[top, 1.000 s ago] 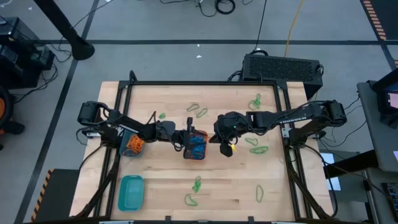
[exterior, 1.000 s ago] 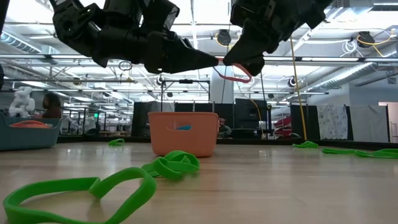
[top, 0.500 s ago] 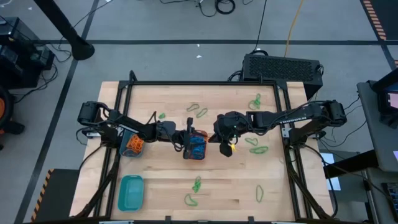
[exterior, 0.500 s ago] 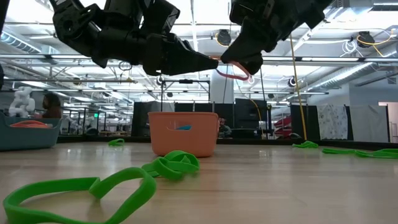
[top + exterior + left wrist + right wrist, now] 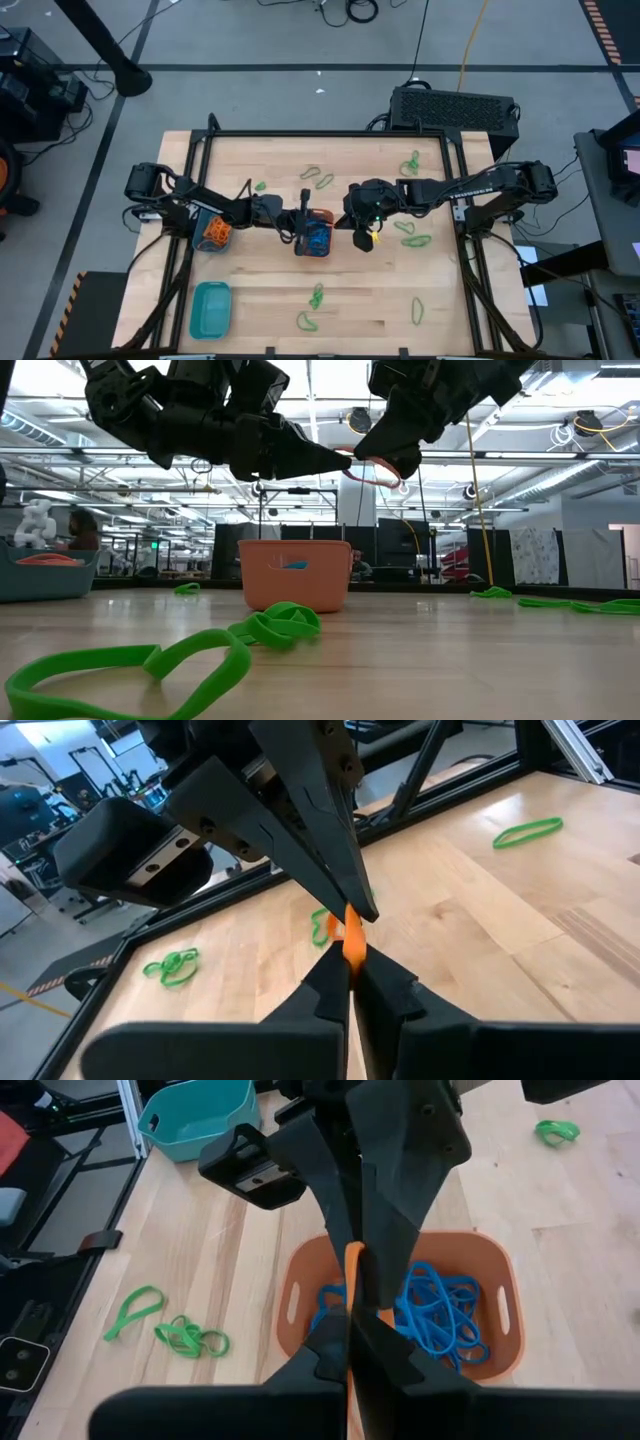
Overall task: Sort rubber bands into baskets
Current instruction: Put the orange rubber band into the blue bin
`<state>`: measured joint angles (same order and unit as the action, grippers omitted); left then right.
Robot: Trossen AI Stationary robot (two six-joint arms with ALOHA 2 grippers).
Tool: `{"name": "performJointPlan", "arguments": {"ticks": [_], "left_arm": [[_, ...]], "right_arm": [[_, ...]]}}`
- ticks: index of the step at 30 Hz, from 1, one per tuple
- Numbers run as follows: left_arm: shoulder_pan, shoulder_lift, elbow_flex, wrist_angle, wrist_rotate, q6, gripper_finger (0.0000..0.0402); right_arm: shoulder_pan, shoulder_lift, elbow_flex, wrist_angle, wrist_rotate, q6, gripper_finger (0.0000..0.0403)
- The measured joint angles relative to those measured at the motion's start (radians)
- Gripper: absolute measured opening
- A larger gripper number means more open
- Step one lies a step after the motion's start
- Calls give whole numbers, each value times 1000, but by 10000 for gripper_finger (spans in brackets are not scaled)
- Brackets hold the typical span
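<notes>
An orange rubber band [image 5: 350, 937] hangs in the air above the orange basket [image 5: 400, 1305], pinched from both sides: the left gripper [image 5: 350, 963] has its jaws clamped together on one part of it, and the right gripper [image 5: 352, 1315] has its jaws clamped on another part. In the low view the band [image 5: 372, 470] shows as a thin loop between the two sets of fingertips, well above the basket's rim [image 5: 295, 544]. From above, the two grippers meet over the basket near the table's middle, the left gripper [image 5: 303, 212] at the basket's 11 o'clock edge and the right gripper [image 5: 358, 237] just off its 3 o'clock side.

The orange basket [image 5: 315, 236] holds a tangle of blue rubber bands [image 5: 435, 1315]. A blue-grey basket [image 5: 213, 232] sits at 9 o'clock from it, under the left arm, with orange showing inside. The teal basket [image 5: 210, 308] stands at 7 o'clock, near the table's front left corner.

Green rubber bands [image 5: 318, 178] lie scattered on the wooden table [image 5: 260, 290]: some at 12 o'clock from the orange basket, some at 2 and 3 o'clock beyond the right gripper, and more at 6 and 5 o'clock along the front edge.
</notes>
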<state>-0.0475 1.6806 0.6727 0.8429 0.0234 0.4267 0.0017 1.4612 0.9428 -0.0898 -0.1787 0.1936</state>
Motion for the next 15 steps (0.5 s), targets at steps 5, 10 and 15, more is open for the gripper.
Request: {"name": "performJointPlan", "arguments": {"ticks": [5, 10, 15], "left_arm": [[0, 0, 0, 0, 0, 0, 12], [0, 0, 0, -2, -2, -2, 12], [-15, -38, -1, -101, -77, -28, 6]], "right_arm": [[0, 0, 0, -5, 0, -15, 7], [0, 0, 0, -13, 27, -38, 49], [0, 0, 0, -68, 57, -90, 99]]}}
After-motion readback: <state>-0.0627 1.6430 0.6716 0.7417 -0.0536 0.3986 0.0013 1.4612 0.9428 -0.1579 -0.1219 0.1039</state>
